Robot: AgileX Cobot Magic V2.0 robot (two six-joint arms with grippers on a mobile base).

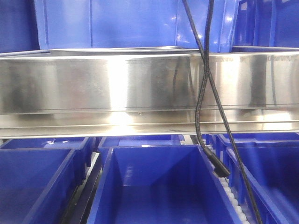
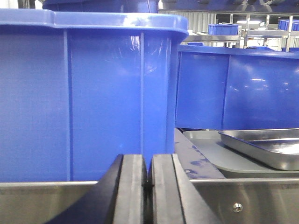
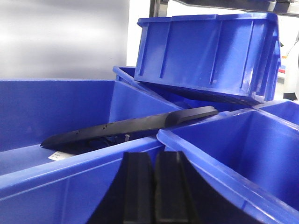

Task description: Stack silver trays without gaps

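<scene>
silver tray (image 2: 266, 147) lies on a grey tray (image 2: 210, 151) — a second silver one not seen | left gripper (image 2: 148, 186) — fingers together, holding nothing | right gripper (image 3: 153, 186) likewise | stacking progress unclear

No readable text in any view.
Faint engraved marks run along the upper edge of the steel panel (image 1: 140, 88) in the front view, too blurred to read; a small white label (image 3: 57, 156) below the black strip (image 3: 135, 125) is likewise illegible.
</scene>
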